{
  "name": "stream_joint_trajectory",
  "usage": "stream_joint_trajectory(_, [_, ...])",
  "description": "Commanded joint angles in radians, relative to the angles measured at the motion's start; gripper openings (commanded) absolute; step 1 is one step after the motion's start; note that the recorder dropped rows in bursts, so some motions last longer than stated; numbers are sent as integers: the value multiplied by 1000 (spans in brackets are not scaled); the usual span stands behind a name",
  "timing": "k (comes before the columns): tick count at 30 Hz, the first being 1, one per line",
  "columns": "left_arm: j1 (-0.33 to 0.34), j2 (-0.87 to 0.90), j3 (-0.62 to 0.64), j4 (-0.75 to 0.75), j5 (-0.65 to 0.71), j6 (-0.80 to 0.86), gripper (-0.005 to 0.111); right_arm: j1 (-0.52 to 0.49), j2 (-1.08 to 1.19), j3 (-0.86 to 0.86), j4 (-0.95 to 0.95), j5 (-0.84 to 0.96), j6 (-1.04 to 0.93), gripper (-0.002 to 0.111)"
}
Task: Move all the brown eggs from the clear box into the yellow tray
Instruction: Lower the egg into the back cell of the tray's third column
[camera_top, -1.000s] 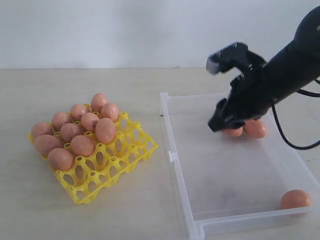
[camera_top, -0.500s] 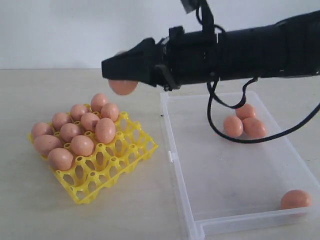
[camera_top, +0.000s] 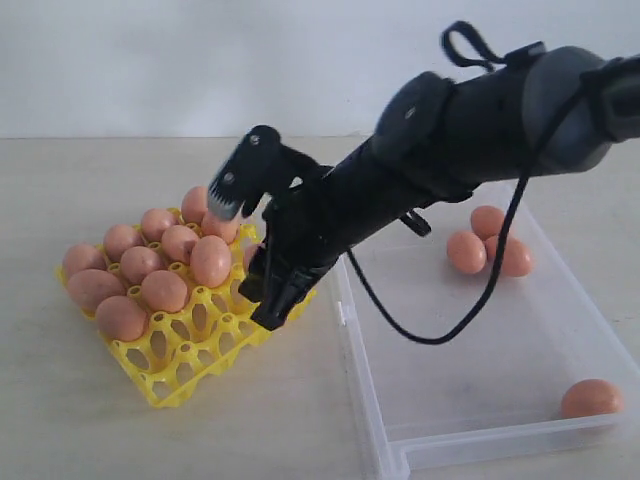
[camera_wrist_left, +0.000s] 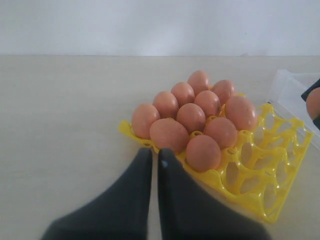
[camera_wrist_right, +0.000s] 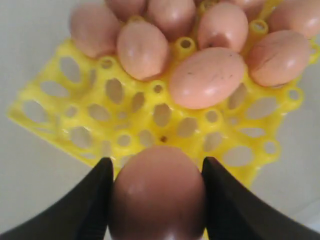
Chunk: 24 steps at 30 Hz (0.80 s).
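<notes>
The yellow tray (camera_top: 232, 340) sits on the left and holds several brown eggs (camera_top: 165, 290) in its far and left cups. My right gripper (camera_top: 265, 285) reaches across to the tray's right side. It is shut on one brown egg (camera_wrist_right: 157, 195), held just above empty cups (camera_wrist_right: 162, 116) near the tray's edge. That egg also shows at the edge of the left wrist view (camera_wrist_left: 314, 103). The clear box (camera_top: 350, 320) on the right holds three eggs in a far cluster (camera_top: 466, 251) and one in the near right corner (camera_top: 591, 398). My left gripper (camera_wrist_left: 154, 152) is shut and empty, high over the table, well away from the tray.
The right arm's black cable (camera_top: 420, 330) hangs in a loop over the box's left part. A pale wall stands behind the beige table (camera_top: 80, 420).
My right gripper took an egg from the far cluster in the box, carried it leftward, and has come down from high above the tray to its right side.
</notes>
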Motion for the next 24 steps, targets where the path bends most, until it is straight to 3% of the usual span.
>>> stream_joint_trajectory(1, [-5,-3,3,-3,-3,-1,4,125,-27,-6,-630,-421,494,0])
stream_joint_trajectory(4, [-5,-3,3,-3,-3,-1,4,146,-17,-6,-591,-721,692,0])
stream_joint_trajectory(9, [-5,-3,3,-3,-3,-1,4,146,-11,-6,130,-1083,754,0])
stream_joint_trajectory(13, [-5,-3,3,-3,-3,-1,4,143,-4,-6,354,-1179,876,0])
stream_joint_trajectory(17, [-5,-3,3,-3,-3,-1,4,132,29,-6,137,-1157,1209,0])
stream_joint_trajectory(21, [-5,-3,3,-3,-3,-1,4,84,89,-6,-411,-1198,1909,0])
stream_joint_trajectory(24, [-5,-3,3,-3,-3,-1,4,34,145,-6,-791,-1414,2269,0])
